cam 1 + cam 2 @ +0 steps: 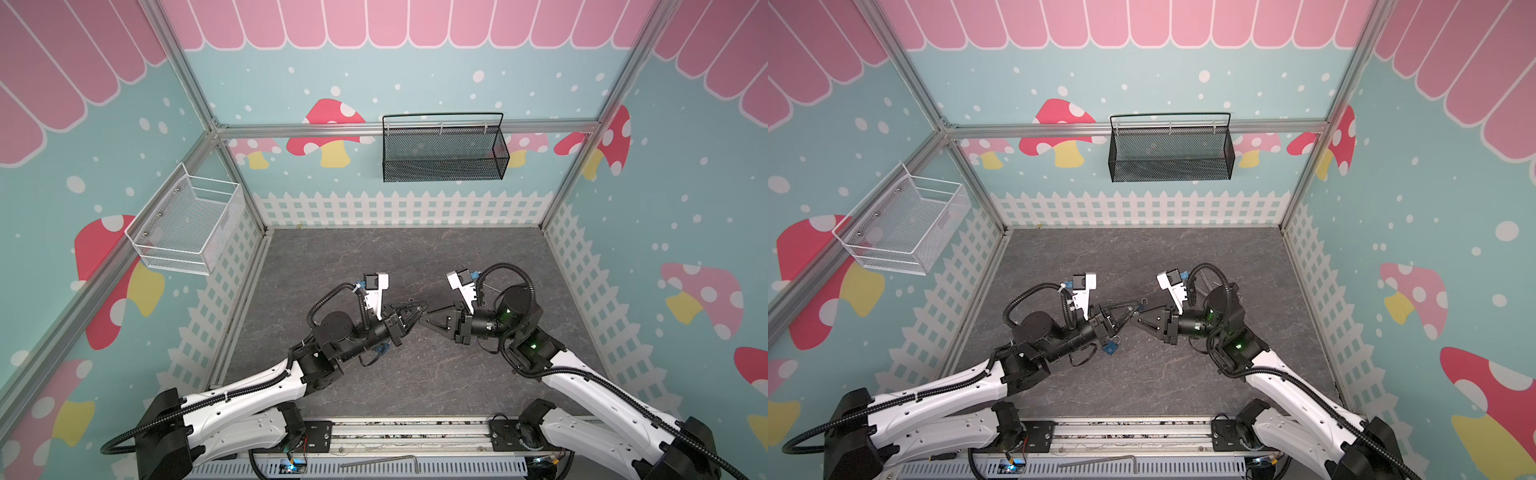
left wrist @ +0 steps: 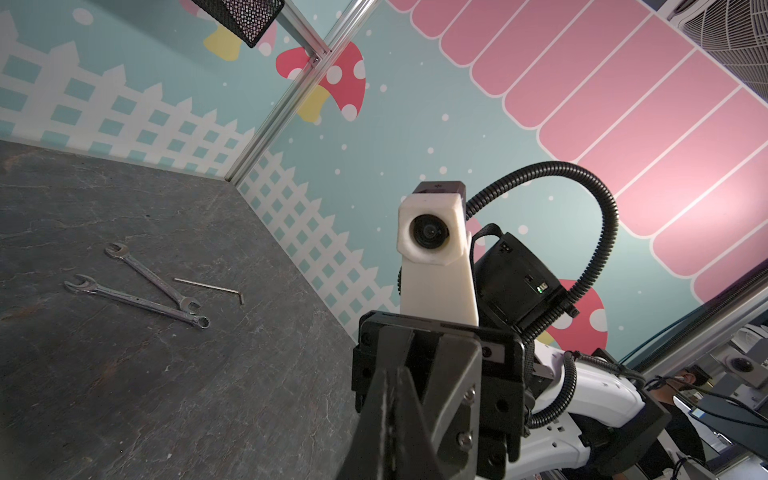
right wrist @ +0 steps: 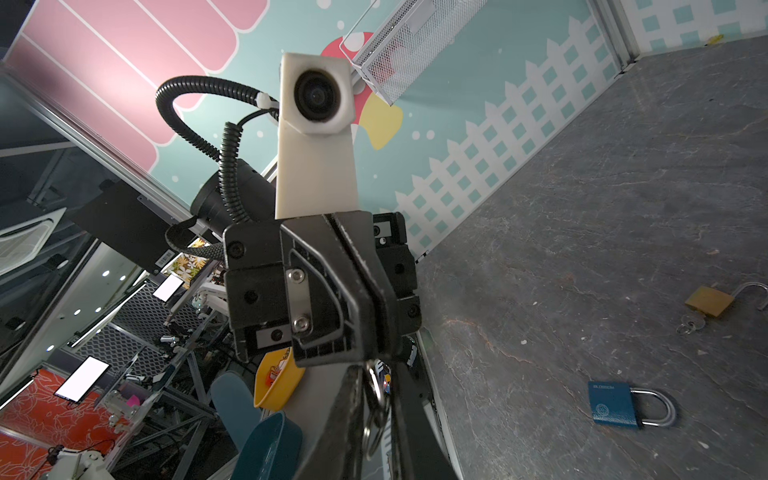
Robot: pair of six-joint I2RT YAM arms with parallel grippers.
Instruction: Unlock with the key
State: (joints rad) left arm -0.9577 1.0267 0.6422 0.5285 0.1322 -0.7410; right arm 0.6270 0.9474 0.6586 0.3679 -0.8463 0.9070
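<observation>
A booth papered in teal, with red and pink mushrooms and a white picket fence, encloses a dark grey marbled worktop [image 1: 415, 386]. A white wire-mesh basket [image 1: 166, 259] hangs on the left wall and a black mesh basket [image 1: 442, 170] on the back rail. Only their own mesh shows inside each.

Over the middle of the worktop the two arms point tip to tip. The left end effector [image 3: 370, 353] is pressed together, and a silver key ring [image 3: 374, 399] hangs from its tip. The key on that ring is hidden by the fingers. The right end effector [image 1: 1136, 319] has its jaws a narrow gap apart on either side of the ring, and I cannot tell whether they press on it.

A blue padlock [image 1: 1110, 349], its steel shackle closed, lies flat under the left wrist in a top view. Its long axis runs toward the back wall and rightward, shackle end leading. Near it lies a brass padlock [image 3: 708, 301], shackle swung open, with a small ringed key [image 3: 690, 324] at the end opposite the shackle. Two silver spanners [image 2: 153, 278] lie crossed beside a thin hex key [image 2: 208, 286]
</observation>
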